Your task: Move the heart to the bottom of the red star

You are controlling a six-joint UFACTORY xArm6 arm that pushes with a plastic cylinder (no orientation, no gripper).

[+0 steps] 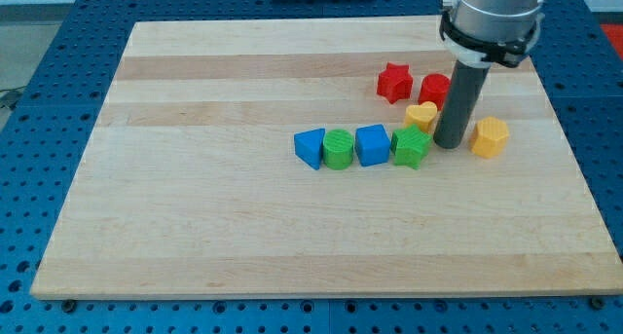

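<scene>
The red star (393,82) lies on the wooden board (214,198) at the upper right. The yellow heart (421,115) sits just below and right of the star, a small gap apart. My tip (450,143) rests on the board right beside the heart, at its lower right, and close to the green star (411,147). A red block (433,88), partly hidden by the rod, lies right of the red star, above the heart.
A row runs left of the tip: a blue triangular block (311,147), a green round block (338,149), a blue cube (372,145), then the green star. A yellow hexagonal block (490,137) lies right of the tip.
</scene>
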